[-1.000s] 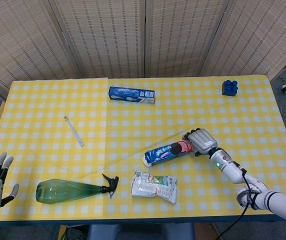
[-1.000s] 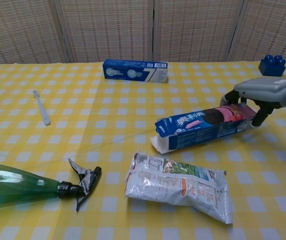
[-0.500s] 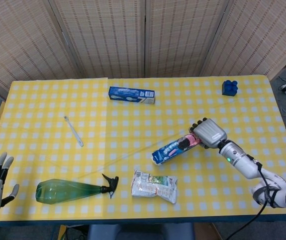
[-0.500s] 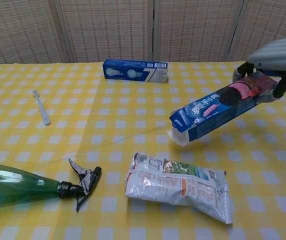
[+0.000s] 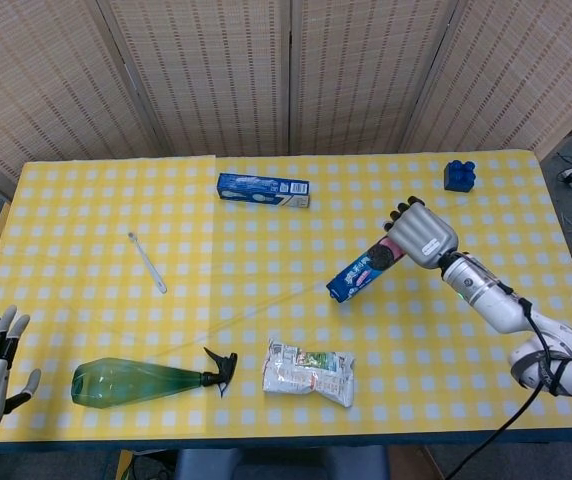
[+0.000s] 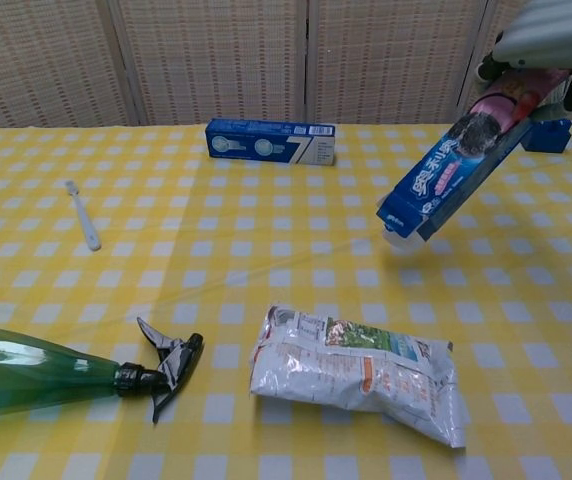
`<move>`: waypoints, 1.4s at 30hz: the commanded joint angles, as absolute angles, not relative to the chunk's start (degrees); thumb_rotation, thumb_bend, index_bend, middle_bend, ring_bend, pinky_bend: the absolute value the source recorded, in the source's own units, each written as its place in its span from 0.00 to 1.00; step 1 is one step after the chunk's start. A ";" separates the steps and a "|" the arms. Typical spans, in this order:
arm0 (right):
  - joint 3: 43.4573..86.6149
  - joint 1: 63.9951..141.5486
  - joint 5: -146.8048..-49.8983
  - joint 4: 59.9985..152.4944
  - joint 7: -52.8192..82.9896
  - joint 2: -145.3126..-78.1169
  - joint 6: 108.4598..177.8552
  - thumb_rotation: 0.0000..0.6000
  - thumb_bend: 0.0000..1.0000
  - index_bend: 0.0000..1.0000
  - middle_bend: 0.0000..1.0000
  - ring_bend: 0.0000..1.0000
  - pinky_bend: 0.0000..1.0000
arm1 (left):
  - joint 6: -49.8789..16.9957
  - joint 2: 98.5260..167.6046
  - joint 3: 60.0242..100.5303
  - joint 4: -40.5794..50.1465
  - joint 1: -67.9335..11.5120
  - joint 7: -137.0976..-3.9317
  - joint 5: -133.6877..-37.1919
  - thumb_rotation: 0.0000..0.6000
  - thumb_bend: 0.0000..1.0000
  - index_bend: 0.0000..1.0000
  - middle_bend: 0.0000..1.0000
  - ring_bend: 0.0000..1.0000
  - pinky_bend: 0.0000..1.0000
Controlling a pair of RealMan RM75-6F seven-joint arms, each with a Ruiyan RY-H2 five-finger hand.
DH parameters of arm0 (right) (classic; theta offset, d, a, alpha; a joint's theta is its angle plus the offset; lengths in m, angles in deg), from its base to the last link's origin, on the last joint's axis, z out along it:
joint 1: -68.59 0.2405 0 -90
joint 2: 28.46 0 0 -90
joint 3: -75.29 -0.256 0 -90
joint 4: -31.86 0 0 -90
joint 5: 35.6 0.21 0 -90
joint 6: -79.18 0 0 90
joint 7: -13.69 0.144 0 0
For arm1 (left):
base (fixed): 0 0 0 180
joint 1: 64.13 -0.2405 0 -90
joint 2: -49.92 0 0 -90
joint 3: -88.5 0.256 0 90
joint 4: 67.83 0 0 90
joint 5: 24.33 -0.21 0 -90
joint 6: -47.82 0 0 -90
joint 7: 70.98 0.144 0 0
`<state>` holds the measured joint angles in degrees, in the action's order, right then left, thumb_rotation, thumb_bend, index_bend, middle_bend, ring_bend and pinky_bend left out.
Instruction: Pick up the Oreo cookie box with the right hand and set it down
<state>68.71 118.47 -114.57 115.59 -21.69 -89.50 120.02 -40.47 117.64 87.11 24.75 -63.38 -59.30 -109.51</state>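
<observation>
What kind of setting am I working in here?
Likely a staged test area, not a real kitchen: one table under a yellow checked cloth, woven folding screens behind it, and unrelated props scattered around, such as a toy block and a spray bottle.

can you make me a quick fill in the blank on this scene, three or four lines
1. The Oreo cookie box is held in the air by the robot's ____ hand.
2. The held box hangs tilted, its free end pointing ____.
3. The spray bottle lying on the table is coloured ____.
4. The building block near the table's far edge is coloured ____.

Missing words: right; down; green; blue
</observation>
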 commanded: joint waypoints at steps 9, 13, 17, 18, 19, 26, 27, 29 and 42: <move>68.46 120.92 -111.41 117.16 -28.65 -87.78 119.43 1.00 0.37 0.27 0.33 0.24 0.35 | -39.63 118.22 87.01 23.69 -63.00 -60.42 -109.18 1.00 0.36 0.05 0.00 0.00 0.00; 68.46 121.32 -111.00 117.32 -29.61 -87.22 119.80 1.00 0.37 0.27 0.33 0.23 0.33 | -39.38 118.36 86.91 23.51 -62.74 -60.52 -109.22 1.00 0.36 0.05 0.00 0.00 0.00; 68.35 121.39 -110.13 117.50 -29.93 -86.91 120.45 1.00 0.37 0.27 0.33 0.23 0.33 | -39.28 118.37 86.83 23.37 -62.65 -60.62 -109.11 1.00 0.36 0.05 0.00 0.00 0.00; 68.30 121.40 -109.93 117.55 -29.83 -86.83 120.67 1.00 0.37 0.27 0.33 0.23 0.33 | -39.23 118.38 86.83 23.33 -62.63 -60.64 -109.06 1.00 0.37 0.05 0.00 0.00 0.00; 68.20 121.39 -109.80 117.62 -29.65 -86.74 120.89 1.00 0.37 0.27 0.33 0.23 0.33 | -39.22 118.38 86.84 23.32 -62.63 -60.66 -109.06 1.00 0.36 0.05 0.00 0.00 0.00; 66.14 120.57 -110.87 118.63 -25.67 -85.48 125.94 1.00 0.37 0.27 0.33 0.23 0.33 | -39.09 118.32 86.80 23.36 -62.51 -60.48 -108.92 1.00 0.37 0.05 0.00 0.00 0.00; 65.83 120.35 -111.11 118.69 -25.10 -85.34 126.87 1.00 0.37 0.27 0.33 0.23 0.33 | -39.08 118.29 86.78 23.40 -62.50 -60.46 -108.89 1.00 0.36 0.05 0.00 0.00 0.00; 65.18 119.81 -111.45 118.82 -23.67 -85.05 128.69 1.00 0.37 0.27 0.33 0.23 0.33 | -39.12 118.29 86.77 23.42 -62.51 -60.46 -108.86 1.00 0.36 0.05 0.00 0.00 0.00; 64.18 114.71 -114.18 120.23 -2.12 -88.05 136.14 1.00 0.37 0.27 0.33 0.23 0.33 | -39.15 118.15 86.90 23.58 -62.50 -60.39 -108.96 1.00 0.36 0.05 0.00 0.00 0.00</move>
